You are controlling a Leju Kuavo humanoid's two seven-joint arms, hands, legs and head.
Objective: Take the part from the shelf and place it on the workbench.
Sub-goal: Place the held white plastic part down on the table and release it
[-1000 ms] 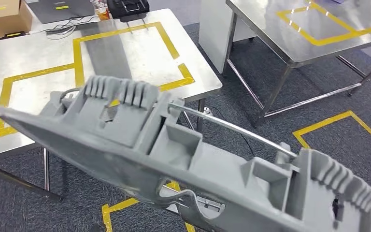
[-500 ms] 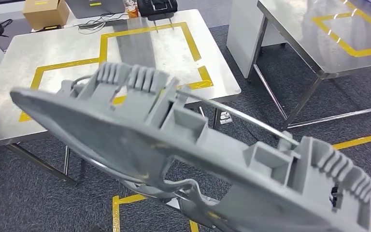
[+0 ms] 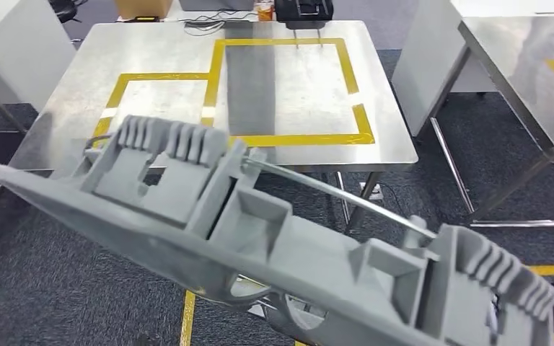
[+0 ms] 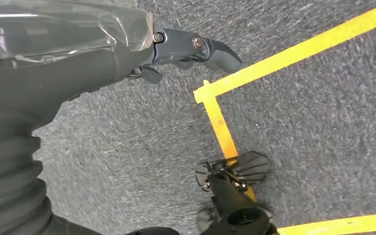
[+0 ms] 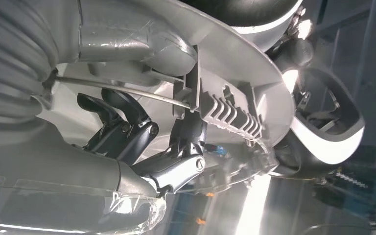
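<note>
My right hand [image 5: 142, 142] grips the grey plastic part [image 3: 274, 238] by its ribbed end, carrying it; the workbench [image 3: 65, 108] lies ahead. Left hand [image 4: 186, 54] hangs empty, fingers apart. Next: approach, lower.

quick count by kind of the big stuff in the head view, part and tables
grey part: 1
steel tables: 2, one ahead with yellow tape, one at the right
white tables or cabinets: 2, one at far left, one beside the right table
total: 5
</note>
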